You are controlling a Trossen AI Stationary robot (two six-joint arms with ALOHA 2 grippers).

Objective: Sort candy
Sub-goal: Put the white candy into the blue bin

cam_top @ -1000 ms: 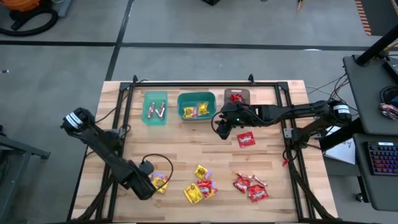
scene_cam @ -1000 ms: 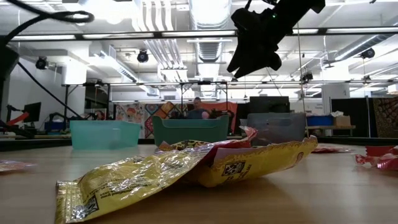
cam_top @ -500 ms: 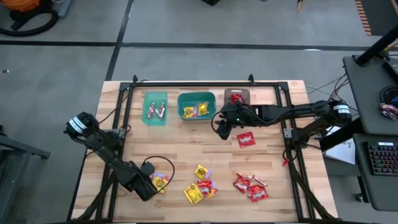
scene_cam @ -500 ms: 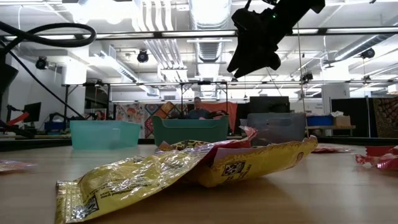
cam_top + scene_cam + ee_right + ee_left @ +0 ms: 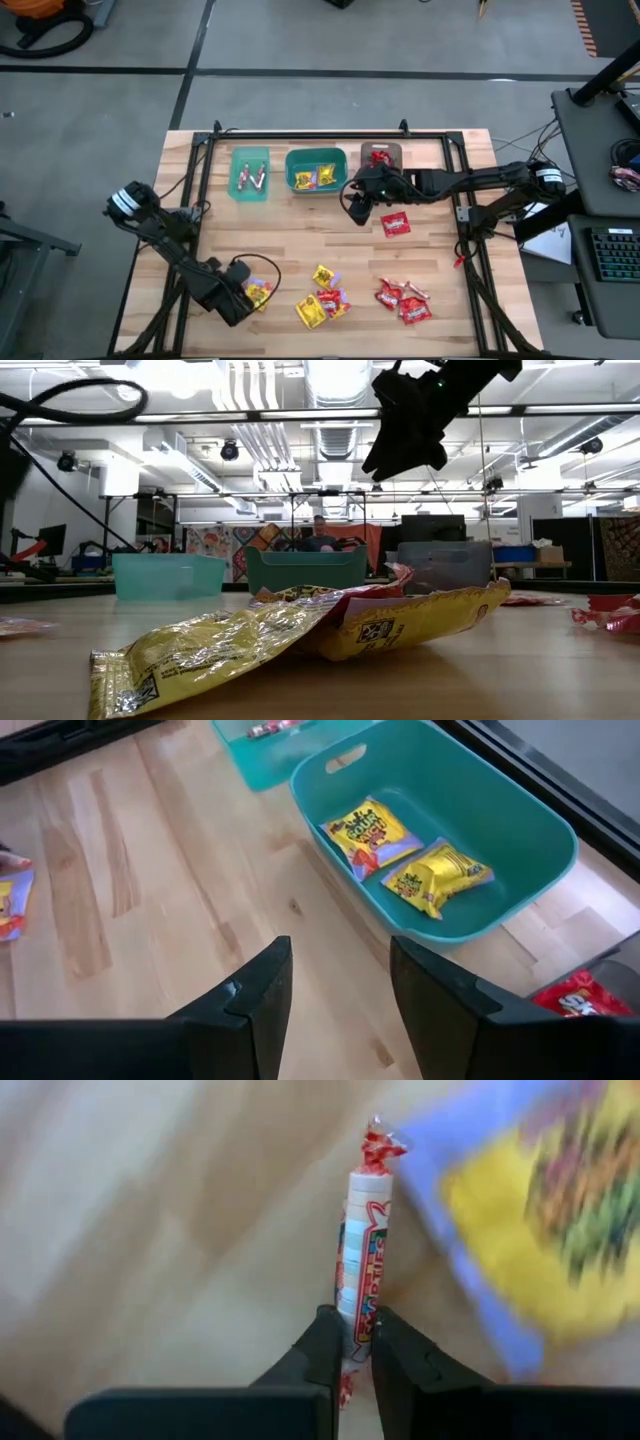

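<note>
Left gripper (image 5: 354, 1342) low over the near-left part of the table (image 5: 300, 240), clamped on a thin candy stick (image 5: 361, 1250). Long axis of the stick in line with the fingers (image 5: 318, 1348), pointing straight out ahead of them; twisted red wrapper end farthest out, near end pinched between the tips. Just beside the stick, a blurred yellow packet on purple wrapper (image 5: 540, 1210). Same spot from the high view: left gripper (image 5: 243, 296) with a small yellow-red candy cluster (image 5: 259, 291) at its tip.

Right gripper (image 5: 357, 207) hanging above the table, just in front of the bins, fingers (image 5: 255, 990) spread apart, nothing held. One red packet (image 5: 396, 224) flat on the wood beside it.

Bins along the far edge:
- small teal bin (image 5: 250, 173): a few thin sticks
- larger teal bin (image 5: 470, 830): two yellow packets (image 5: 372, 834), lying flat on the bottom, side by side
- grey-brown bin (image 5: 382, 156): red packet inside

Still loose near the front edge: mixed yellow and red pile (image 5: 322, 297), red packet pile (image 5: 403, 299) to its right.
</note>
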